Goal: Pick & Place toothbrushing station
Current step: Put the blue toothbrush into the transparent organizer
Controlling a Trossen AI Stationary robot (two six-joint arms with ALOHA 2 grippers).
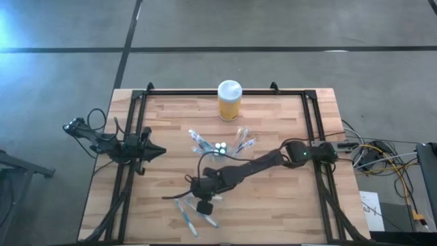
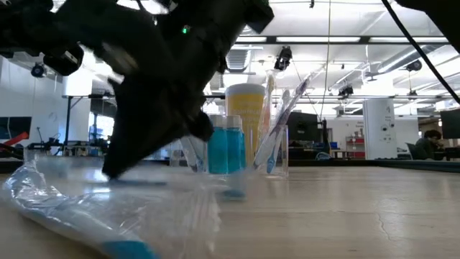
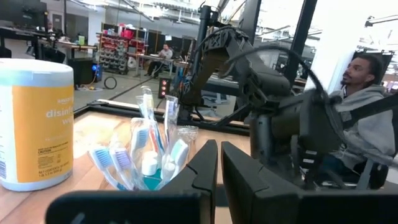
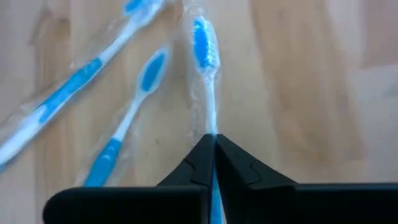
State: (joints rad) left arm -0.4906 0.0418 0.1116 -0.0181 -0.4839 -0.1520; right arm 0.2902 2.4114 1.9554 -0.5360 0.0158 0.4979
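Note:
The clear holder (image 1: pixel 220 145) stands mid-table with several blue-and-white toothbrushes and white-capped tubes in it; it also shows in the left wrist view (image 3: pixel 152 163) and the low view (image 2: pixel 237 147). My right gripper (image 1: pixel 203 202) reaches to the near middle of the table and is shut on a wrapped toothbrush (image 4: pixel 205 68). Two more wrapped toothbrushes (image 4: pixel 134 106) (image 4: pixel 68 93) lie flat on the wood beside it. My left gripper (image 1: pixel 158 152) waits shut at the table's left, pointing at the holder. My right gripper pinches the wrapped toothbrush by its blue handle (image 4: pixel 212 127) between its two fingers. The fingers lie along the brush, whose blue head (image 4: pixel 203 40) points away from them. I cannot tell whether the brush is clear of the table.
A yellow jar with a white lid (image 1: pixel 229 100) stands at the far edge behind the holder. Loose wrapped toothbrushes (image 1: pixel 186 216) lie near the front edge. A black frame (image 1: pixel 311 130) borders the table. A person (image 3: pixel 367 118) sits beyond the table.

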